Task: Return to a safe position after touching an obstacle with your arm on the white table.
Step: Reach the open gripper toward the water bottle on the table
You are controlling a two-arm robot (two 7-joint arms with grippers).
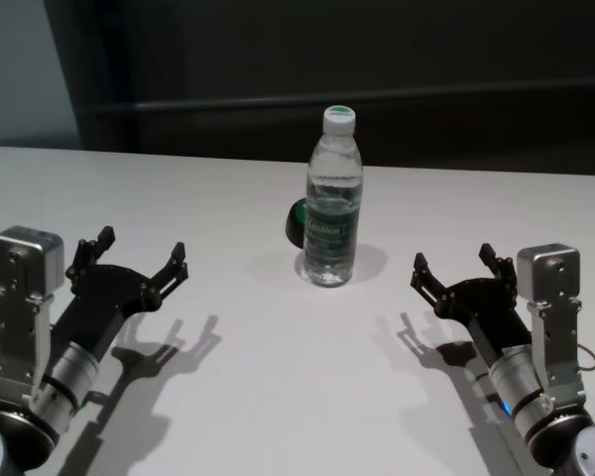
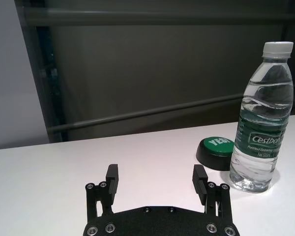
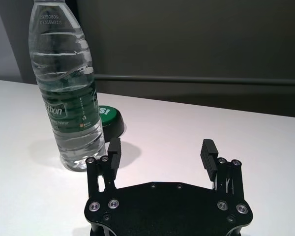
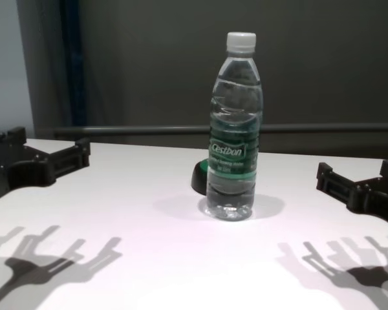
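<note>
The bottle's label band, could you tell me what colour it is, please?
Dark green with white lettering on the bottle; clearest in the chest view.

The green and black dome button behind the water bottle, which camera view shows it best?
The left wrist view: the dome button sits whole beside the water bottle, its green top and white lettering visible. In the right wrist view the bottle covers part of it. In the head and chest views only a sliver shows behind the bottle.

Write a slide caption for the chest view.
Upright Cestbon water bottle on white table, flanked by open left tool and right tool.
</note>
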